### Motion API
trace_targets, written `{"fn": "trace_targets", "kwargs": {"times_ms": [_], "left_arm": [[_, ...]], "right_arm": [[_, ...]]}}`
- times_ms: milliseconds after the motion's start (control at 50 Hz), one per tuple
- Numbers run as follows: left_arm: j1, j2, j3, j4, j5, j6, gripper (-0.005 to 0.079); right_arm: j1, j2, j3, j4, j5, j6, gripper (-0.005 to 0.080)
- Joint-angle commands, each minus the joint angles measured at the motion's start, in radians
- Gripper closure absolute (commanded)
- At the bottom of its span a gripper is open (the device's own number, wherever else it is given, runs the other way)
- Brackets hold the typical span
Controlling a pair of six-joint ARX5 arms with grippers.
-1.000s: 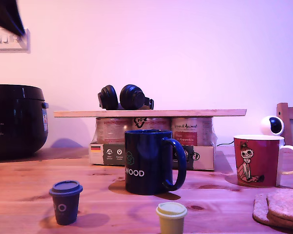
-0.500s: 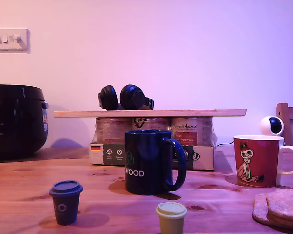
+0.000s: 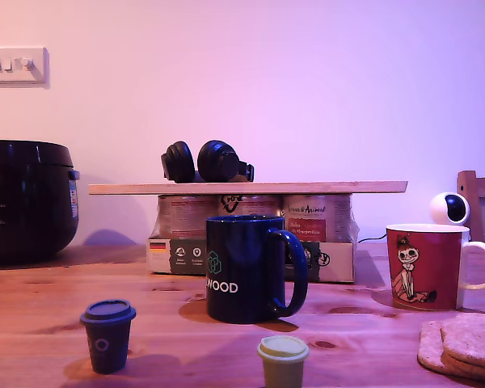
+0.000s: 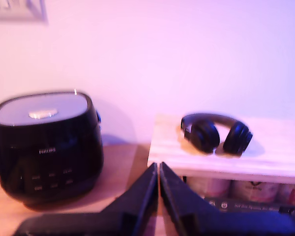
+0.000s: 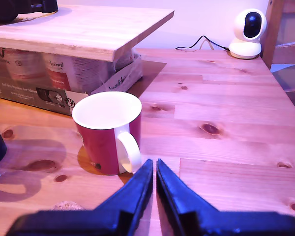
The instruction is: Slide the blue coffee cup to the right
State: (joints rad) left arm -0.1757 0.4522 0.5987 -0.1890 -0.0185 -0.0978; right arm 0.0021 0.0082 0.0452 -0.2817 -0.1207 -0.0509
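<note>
Blue coffee cup (image 3: 246, 268) stands upright mid-bench (image 3: 48, 311), handle toward the exterior view's right, well apart from the red mug (image 3: 427, 266) further right. My first end effector (image 4: 159, 172) is closed, empty, facing the rice cooker (image 4: 44, 142) and headphones (image 4: 216, 133). My second end effector (image 5: 154, 169) is closed, empty, well short of the red mug

My first gripper (image 4: 159, 169): two black fingers (image 4: 142, 194), wedge-shaped, tapering to thin tips, matte finish w/ bluish sheen from the lighting. My second gripper (image 5: 154, 167): same build, black pointed fingers (image 5: 174, 194) widening toward a dark base at the frame edge. No cables, screws or markings visible on either.
</note>
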Motion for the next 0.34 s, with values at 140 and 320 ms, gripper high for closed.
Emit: {"fn": "trace_targets", "kwargs": {"times_ms": [140,320], "left_arm": [[0.003,-0.003,-0.034,0.022,0.008,0.001,0.0763],[0.003,-0.002,-0.034,0.059,0.01,0.001,0.0763]], "right_arm": [[0.003,-0.006,0.003,-0.006,0.0,0.0,0.0764],[0.003,-0.006,0.003,-0.006,0.0,0.0,0.0764]]}}
